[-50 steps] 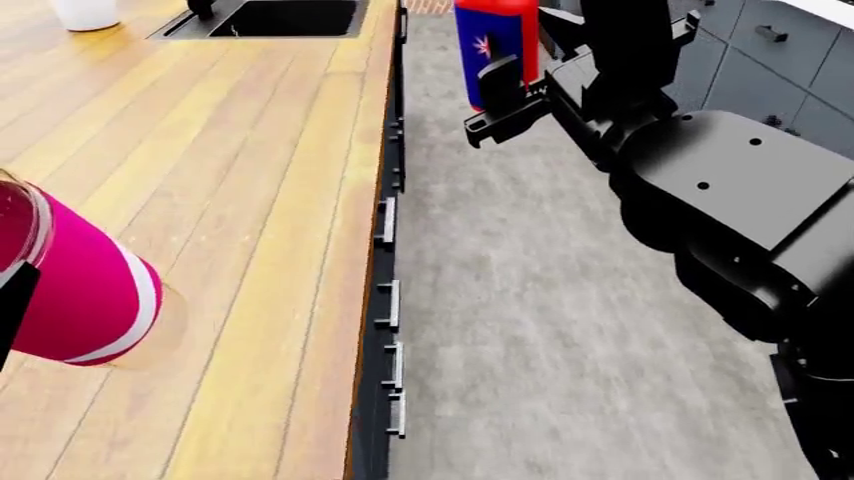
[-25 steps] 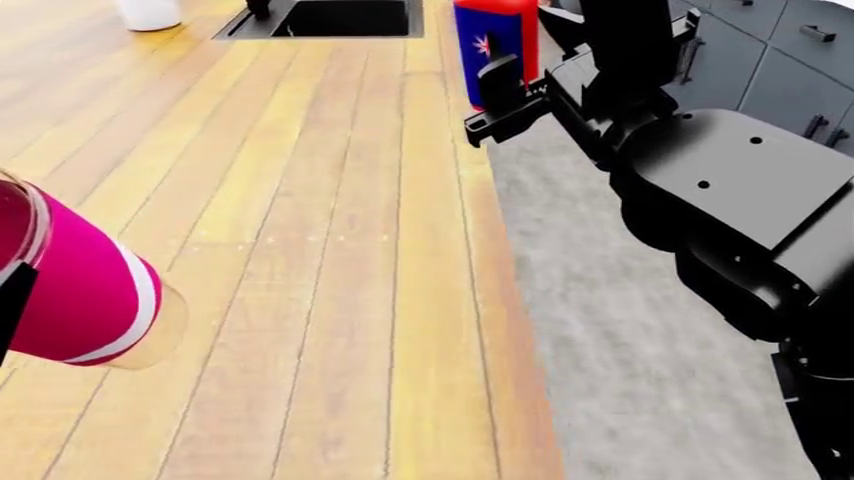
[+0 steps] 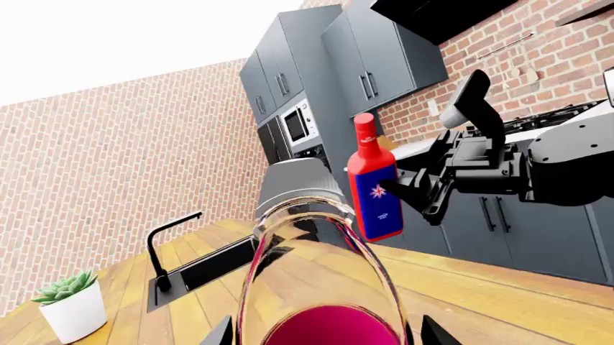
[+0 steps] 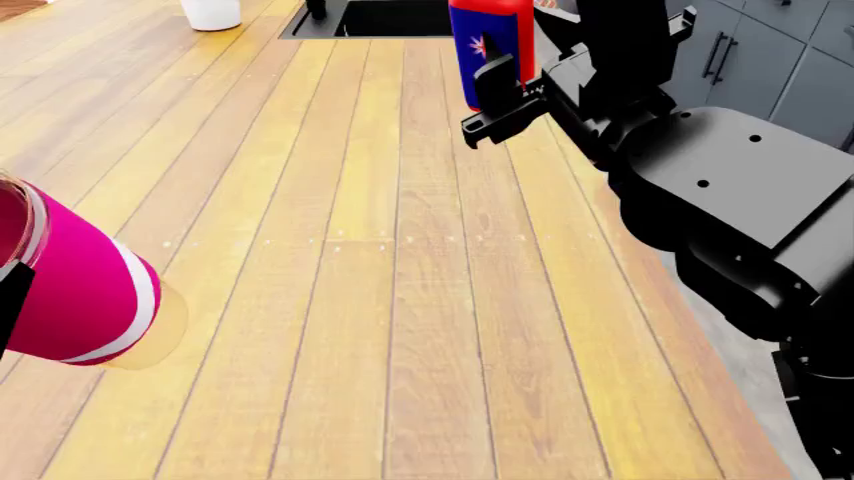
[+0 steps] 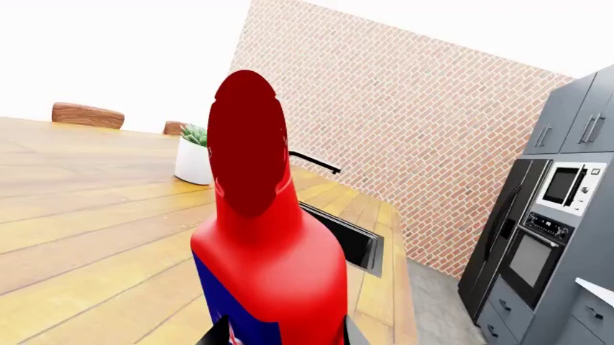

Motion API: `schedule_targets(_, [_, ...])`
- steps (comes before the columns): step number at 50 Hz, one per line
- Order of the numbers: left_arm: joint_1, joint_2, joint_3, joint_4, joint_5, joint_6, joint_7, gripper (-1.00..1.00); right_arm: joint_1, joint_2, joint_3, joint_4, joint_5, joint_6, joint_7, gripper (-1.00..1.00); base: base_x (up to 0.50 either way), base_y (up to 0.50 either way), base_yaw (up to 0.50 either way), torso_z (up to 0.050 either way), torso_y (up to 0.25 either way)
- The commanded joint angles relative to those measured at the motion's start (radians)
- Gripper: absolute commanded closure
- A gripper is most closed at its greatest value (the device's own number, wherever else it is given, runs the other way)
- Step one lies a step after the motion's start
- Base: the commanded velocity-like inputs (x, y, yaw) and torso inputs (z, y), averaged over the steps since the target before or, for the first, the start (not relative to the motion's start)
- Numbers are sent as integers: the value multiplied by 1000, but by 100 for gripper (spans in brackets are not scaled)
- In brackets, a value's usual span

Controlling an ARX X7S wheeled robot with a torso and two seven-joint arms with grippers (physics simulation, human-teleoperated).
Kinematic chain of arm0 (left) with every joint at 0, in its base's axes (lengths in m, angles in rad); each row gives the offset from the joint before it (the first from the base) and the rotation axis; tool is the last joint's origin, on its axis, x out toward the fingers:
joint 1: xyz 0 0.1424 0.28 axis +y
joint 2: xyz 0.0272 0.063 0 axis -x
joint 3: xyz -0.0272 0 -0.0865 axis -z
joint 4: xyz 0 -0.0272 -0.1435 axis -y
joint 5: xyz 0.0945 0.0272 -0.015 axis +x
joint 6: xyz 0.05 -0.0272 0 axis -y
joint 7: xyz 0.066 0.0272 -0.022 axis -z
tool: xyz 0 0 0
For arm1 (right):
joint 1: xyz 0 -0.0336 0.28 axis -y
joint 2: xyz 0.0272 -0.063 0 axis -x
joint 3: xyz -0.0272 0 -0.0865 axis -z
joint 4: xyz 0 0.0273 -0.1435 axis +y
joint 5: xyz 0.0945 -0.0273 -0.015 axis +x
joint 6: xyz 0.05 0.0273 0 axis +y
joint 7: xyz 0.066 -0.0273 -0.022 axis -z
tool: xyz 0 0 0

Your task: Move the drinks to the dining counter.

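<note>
1. Spanning the head view beneath both arms: broad honey-yellow plank dining counter (image 4: pixel 347 250).
2. Hovering tilted above the counter at its left side: clear plastic bottle with magenta label and pink liquid (image 4: pixel 74 290), being gripped by the left gripper (image 3: pixel 321 338); not yet set down.
3. Hanging upright over the counter's far part: red square-bodied bottle with blue star label (image 4: pixel 491 50), clenched in the right gripper (image 4: pixel 501 100); placing still remaining.

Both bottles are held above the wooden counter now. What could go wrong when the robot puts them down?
The red bottle is tall and held low by the right gripper, so it might tip on release. The pink bottle, tilted in the left gripper, could roll if set down so. The sink lies close ahead.
</note>
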Motion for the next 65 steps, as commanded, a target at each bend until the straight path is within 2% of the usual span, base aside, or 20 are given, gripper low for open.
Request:
schedule_targets(1, [-1, 2, 8, 0, -3, 5, -8, 100, 4, 5, 13, -12, -28, 4, -1, 100, -500, 11, 0, 10, 0])
schedule_targets(13, [-2, 0, 20, 1, 4, 10, -9, 100, -7, 5, 34, -25, 15, 21, 1, 100, -500, 11, 0, 0, 1])
schedule_targets(26, [3, 1, 2, -5, 0, 5, -3, 100, -45, 2, 133, -97, 166, 80, 75, 100, 0, 0, 0, 0, 1])
schedule_targets(44, [-20, -19, 102, 3, 33, 52, -19, 100, -149, 73, 274, -265, 337, 134, 251, 100, 0, 0, 0, 1, 1])
schedule_targets(65, [-26, -12, 129, 3, 63, 56, -2, 100, -253, 108, 336, -353, 518, 147, 288, 100, 0, 0, 0, 0, 1])
